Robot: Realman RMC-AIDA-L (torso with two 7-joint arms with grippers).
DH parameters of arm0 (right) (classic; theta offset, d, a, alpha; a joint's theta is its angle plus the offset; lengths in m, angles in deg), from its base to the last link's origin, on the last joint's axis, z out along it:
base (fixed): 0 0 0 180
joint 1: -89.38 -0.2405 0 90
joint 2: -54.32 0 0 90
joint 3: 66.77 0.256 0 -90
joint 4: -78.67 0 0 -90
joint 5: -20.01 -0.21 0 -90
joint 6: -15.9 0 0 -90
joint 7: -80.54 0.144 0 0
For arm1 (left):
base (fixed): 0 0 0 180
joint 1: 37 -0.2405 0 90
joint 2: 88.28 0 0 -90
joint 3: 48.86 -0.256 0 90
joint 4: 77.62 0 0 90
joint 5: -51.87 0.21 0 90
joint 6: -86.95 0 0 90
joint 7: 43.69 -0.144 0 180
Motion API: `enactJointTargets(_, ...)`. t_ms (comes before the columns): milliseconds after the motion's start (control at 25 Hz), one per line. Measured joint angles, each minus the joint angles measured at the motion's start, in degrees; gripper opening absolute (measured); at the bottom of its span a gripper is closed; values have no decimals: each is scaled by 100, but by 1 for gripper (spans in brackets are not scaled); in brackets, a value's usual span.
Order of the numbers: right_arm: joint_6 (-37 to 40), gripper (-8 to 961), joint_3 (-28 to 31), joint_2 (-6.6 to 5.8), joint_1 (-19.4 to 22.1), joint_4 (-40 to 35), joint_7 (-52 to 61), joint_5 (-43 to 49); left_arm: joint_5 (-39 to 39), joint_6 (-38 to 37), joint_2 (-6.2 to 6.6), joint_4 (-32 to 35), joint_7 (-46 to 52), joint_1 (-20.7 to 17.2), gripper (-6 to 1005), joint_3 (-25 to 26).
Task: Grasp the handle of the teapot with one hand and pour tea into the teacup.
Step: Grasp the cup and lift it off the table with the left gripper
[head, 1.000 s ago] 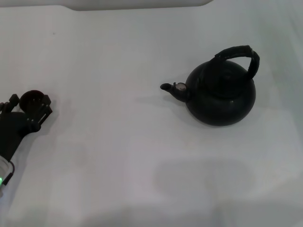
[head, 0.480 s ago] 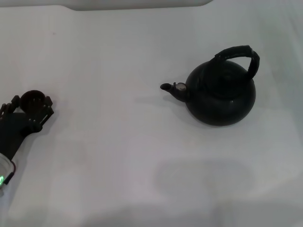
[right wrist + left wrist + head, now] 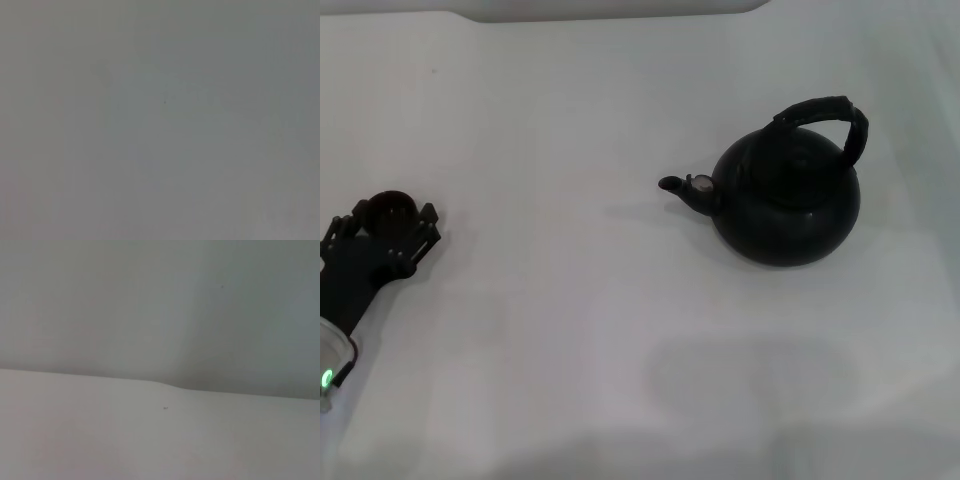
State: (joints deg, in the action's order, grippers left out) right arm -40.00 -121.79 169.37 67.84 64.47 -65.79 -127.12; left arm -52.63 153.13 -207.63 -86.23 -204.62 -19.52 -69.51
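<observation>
Two things are sitting on the white desk [image 3: 570, 330], well apart: the teapot [image 3: 785, 200] at the right and the teacup [image 3: 388, 207] far off at the left edge. The teapot is standing upright, its handle [image 3: 825, 115] arching over the top and its spout pointing left toward the cup. Nothing is lying between them; the whole stretch of desk from spout to cup is open, as is the near half of the desk in front of the pot.

At the left edge, the left gripper [image 3: 382, 227] is reaching in low, its black fingers spread wide to either side of the cup. Whether the fingers are touching the cup cannot be told. Part of the arm's pale casing with a small green light is showing at the bottom left corner.

No right arm is appearing in the head view, and the right wrist view is giving only a flat grey field.

Along the far edge of the desk a pale raised strip [image 3: 610, 8] is running across. The left wrist view is showing only white desk meeting a grey wall.
</observation>
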Motion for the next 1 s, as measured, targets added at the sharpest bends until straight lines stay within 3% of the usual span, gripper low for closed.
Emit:
enactJointTargets(240, 0, 720, 0, -6, 2, -4, 0, -11, 1, -9, 0, 0, -3, 0, 880, 0)
enactJointTargets(320, 0, 720, 0, -7, 7, -4, 0, -17, 1, -9, 0, 0, -4, -4, 732, 0)
enactJointTargets(760, 3, 720, 0, -9, 52, -78, 0, -20, 49, 80, 0, -16, -9, -19, 708, 0)
enactJointTargets(1000, 24, 721, 0, -9, 45, -78, 0, -19, 481, 165, -3, -40, -9, 202, 709, 0)
